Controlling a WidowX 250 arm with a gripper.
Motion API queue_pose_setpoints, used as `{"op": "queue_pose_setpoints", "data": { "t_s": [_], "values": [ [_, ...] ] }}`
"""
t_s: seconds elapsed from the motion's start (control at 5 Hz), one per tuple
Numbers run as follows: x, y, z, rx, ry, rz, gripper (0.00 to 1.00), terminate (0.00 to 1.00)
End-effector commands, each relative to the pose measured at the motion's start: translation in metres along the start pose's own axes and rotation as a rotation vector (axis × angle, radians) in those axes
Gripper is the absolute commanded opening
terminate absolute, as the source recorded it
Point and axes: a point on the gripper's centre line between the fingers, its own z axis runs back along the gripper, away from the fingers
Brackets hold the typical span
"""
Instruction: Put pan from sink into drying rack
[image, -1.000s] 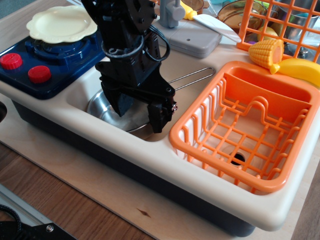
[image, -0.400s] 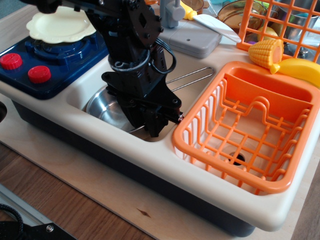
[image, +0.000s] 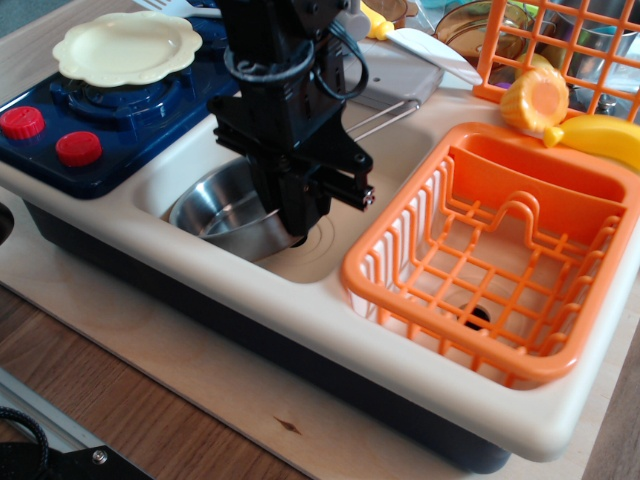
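The shiny steel pan (image: 220, 205) lies in the cream sink (image: 335, 250), tilted, with its right rim raised. Its thin double-wire handle (image: 385, 117) sticks out to the back right behind the arm. My black gripper (image: 298, 225) points straight down over the pan's right rim, fingers closed together on it. The sink's concentric rings show just right of the fingers. The low orange drying rack (image: 530, 190) sits to the right of the sink and holds nothing.
A cream scalloped plate (image: 125, 45) rests on the blue stove (image: 120, 110) with red knobs (image: 78, 147) at the left. Behind are a grey faucet base (image: 395, 75), a corn cob (image: 535, 100), a banana (image: 600, 138) and a taller orange wire basket (image: 560, 40).
The open fingers came down around the pan's right rim and shut on it. The pan's right side and handle have since risen and shifted toward the back.
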Motion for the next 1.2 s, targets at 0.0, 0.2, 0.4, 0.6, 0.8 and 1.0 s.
{"op": "queue_pose_setpoints", "data": {
  "t_s": [0.0,0.2,0.4,0.6,0.8,1.0],
  "values": [
    [0.010,0.028,0.018,0.074,-0.048,-0.007,0.00,0.00],
    [0.017,0.027,0.034,0.083,-0.017,-0.004,0.00,0.00],
    [0.026,0.007,0.051,0.100,-0.002,0.016,0.00,0.00],
    [0.032,-0.032,0.056,0.096,-0.002,0.042,0.00,0.00],
    [0.036,-0.081,0.054,0.074,-0.026,0.078,0.00,0.00],
    [0.042,-0.126,0.053,0.088,-0.074,0.097,0.00,0.00]
  ]
}}
